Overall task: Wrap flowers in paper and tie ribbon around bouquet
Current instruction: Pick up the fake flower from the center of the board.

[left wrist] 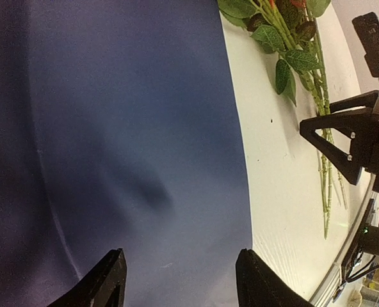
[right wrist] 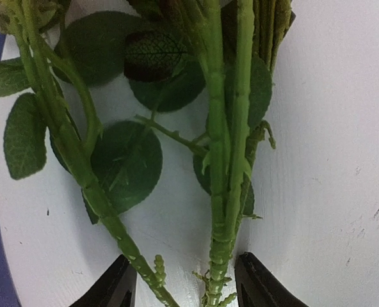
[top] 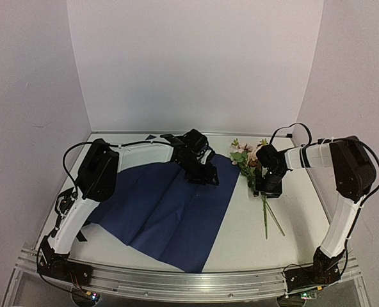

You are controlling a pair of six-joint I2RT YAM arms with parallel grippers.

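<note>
Jaws: left gripper (left wrist: pixel 180 284) apart, empty, above paper (top: pixel 170 214); right gripper (right wrist: pixel 184 284) apart, straddling flowers (top: pixel 246 157) at the stems, not visibly pinching | Paper: spread flat, navy face up | Flowers: on table (top: pixel 298 217) just right of paper, unwrapped | Ribbon: not made out | Progress: early; moving flowers onto paper, wrapping and tying all remain

1. Your worktop (top: pixel 298 217) is a white surface walled on three sides, with a metal rail (top: pixel 177 280) along its near edge.
2. The paper (top: pixel 170 208) lies spread flat on the left and middle of it, dark navy face up and creased, one corner reaching close to the rail.
3. The flowers (top: pixel 247 158) lie on the bare white surface just right of the paper, heads toward the far wall, thin stems pointing toward you.
</note>
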